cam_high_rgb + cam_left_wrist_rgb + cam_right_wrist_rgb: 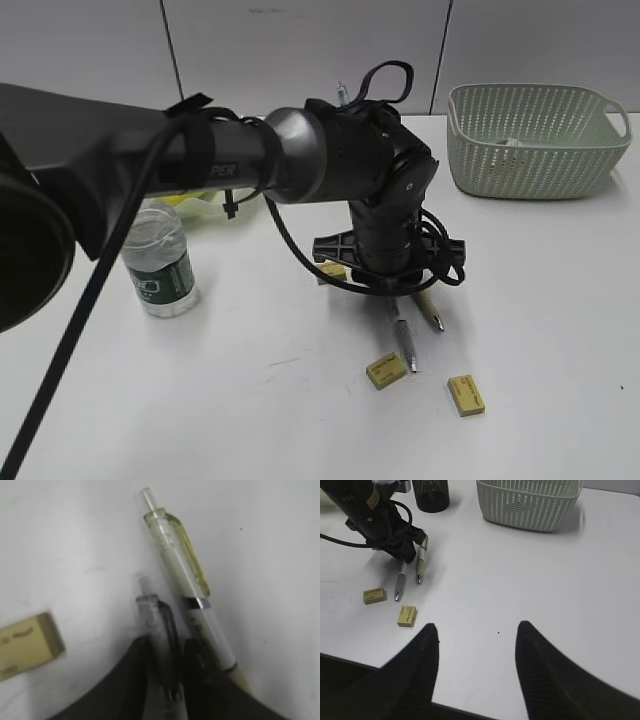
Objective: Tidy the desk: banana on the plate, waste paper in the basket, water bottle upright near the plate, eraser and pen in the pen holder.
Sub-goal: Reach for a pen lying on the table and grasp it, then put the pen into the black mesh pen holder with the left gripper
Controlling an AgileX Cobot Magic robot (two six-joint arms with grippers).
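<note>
My left gripper (pixel 398 288) is down on the table, its jaws (pixel 167 647) closing round the clip end of a grey pen (pixel 152 617), which lies on the table (pixel 404 338). A beige pen with a clear top (pixel 187 575) lies right beside it (pixel 431 309). Yellow erasers lie near the front (pixel 386 370), (pixel 466 394); a third (pixel 331 271) sits partly hidden behind the left gripper. The water bottle (pixel 160 262) stands upright at the left. A yellow thing (pixel 188 200) shows behind the arm, mostly hidden. My right gripper (pixel 475 627) is open and empty above bare table.
A pale green basket (pixel 535 140) stands at the back right, with something white inside. A black mesh pen holder (pixel 431 495) stands at the back. The left arm (pixel 200 150) spans the left half of the exterior view. The plate is mostly hidden.
</note>
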